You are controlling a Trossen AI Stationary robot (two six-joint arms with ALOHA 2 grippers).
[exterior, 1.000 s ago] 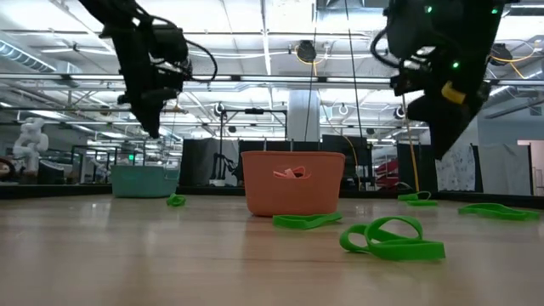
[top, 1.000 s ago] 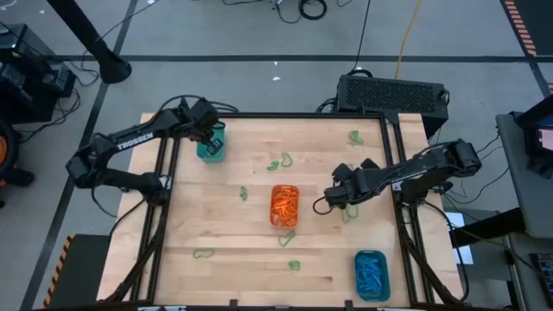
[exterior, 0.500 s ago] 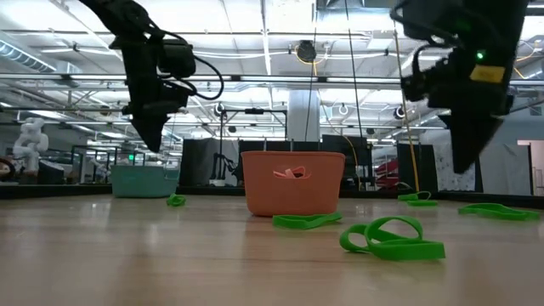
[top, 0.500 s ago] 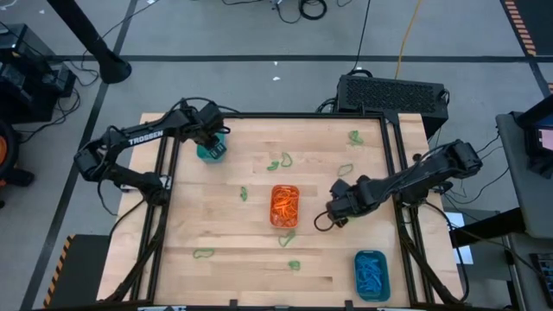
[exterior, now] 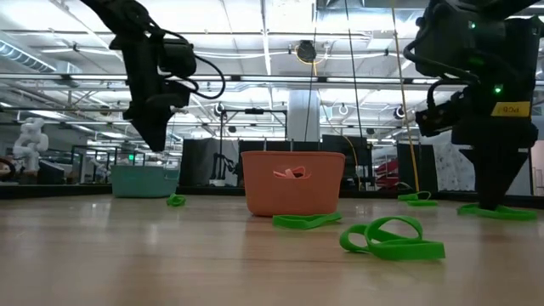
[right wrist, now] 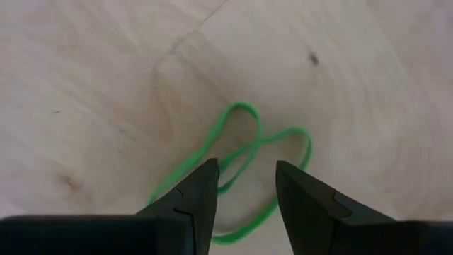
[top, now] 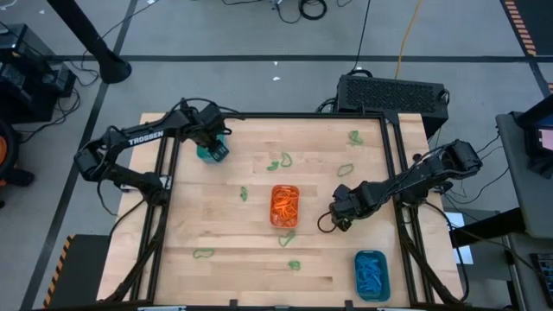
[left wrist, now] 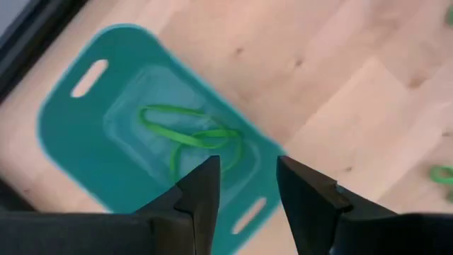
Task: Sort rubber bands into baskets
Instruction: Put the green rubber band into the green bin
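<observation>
The left hand [top: 217,149] hangs over the small teal plastic basket [left wrist: 78,120] at the far left of the light wooden table [top: 242,238], its two dark fingers [left wrist: 202,191] parted with nothing between them. Green rubber bands [left wrist: 191,136] lie tangled on the floor of that basket, below the fingertips.

The right hand [top: 340,218] is down at the table surface right of the middle, fingers apart and empty, straddling a looped green rubber band [right wrist: 244,159] that lies flat on the wood.

The orange plastic basket [top: 284,206] sits at the middle of the table, just left of the right hand, with orange rubber bands [top: 284,203] piled inside. A blue basket [top: 371,275] stands at the near right corner and holds blue rubber bands [top: 371,273].

More loose green bands are scattered over the table: two at the far right [top: 355,136], a pair beyond the orange basket [top: 279,161], a small one to its left [top: 244,194], one at the near left [top: 203,253], and two close together nearer than the orange basket [top: 290,250].
</observation>
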